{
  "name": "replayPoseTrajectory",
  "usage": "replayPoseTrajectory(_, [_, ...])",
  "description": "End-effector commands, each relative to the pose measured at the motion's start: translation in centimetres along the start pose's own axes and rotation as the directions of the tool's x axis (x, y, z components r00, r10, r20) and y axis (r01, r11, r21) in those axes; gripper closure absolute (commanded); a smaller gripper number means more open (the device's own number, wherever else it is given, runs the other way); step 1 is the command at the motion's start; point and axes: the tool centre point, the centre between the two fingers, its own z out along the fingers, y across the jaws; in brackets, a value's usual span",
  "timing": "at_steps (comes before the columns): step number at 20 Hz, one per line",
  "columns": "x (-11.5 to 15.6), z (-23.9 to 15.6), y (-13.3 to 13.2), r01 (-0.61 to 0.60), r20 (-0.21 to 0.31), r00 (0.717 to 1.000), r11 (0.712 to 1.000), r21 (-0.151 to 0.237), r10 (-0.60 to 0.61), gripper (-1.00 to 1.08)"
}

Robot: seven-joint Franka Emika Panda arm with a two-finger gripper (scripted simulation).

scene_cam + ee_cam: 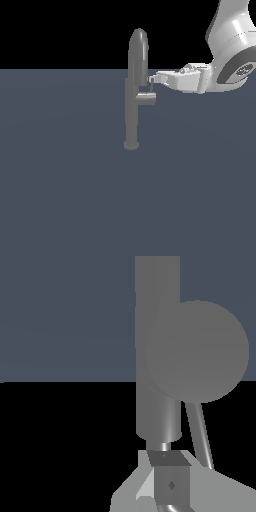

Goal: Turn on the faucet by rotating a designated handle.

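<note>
The faucet (134, 90) is a tall grey column with a rounded top and a small round base on the floor. The handle (145, 99) is a short grey stub on the column's side toward the exterior view's right, with a thin lever rod (151, 88) rising from it. My gripper (152, 79) reaches in level from the exterior view's right, its tip at the rod's upper end, next to the column. In the wrist view the column (157, 331), the handle's round end (197, 351) and the rod (200, 436) show close up. The gripper (167, 472) looks shut and holds nothing, the rod beside it.
The white robot arm (227, 55) fills the upper part of the exterior view's right. The faucet stands on a flat dark blue-grey floor (75, 190) under a black background.
</note>
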Motion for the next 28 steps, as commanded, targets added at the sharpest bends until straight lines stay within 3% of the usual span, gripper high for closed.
replayPoseTrajectory(1, [0.0, 0.0, 1.0, -0.005, 0.004, 1.0, 1.0, -0.006, 0.005, 1.08])
replayPoseTrajectory(6, [-0.1, 0.0, 2.5, -0.005, 0.004, 1.0, 1.0, -0.006, 0.005, 1.08])
replayPoseTrajectory(8, [-0.2, 0.0, 1.9, 0.003, 0.0, 1.0, 1.0, -0.001, -0.003, 1.08])
replayPoseTrajectory(18, [1.4, 0.0, 5.3, -0.004, 0.004, 1.0, 1.0, -0.006, 0.004, 1.08])
replayPoseTrajectory(20, [0.7, 0.0, 4.5, 0.012, -0.001, 1.0, 1.0, -0.004, -0.012, 1.08])
replayPoseTrajectory(28, [4.1, 0.0, 6.9, -0.003, 0.004, 1.0, 1.0, -0.006, 0.003, 1.08])
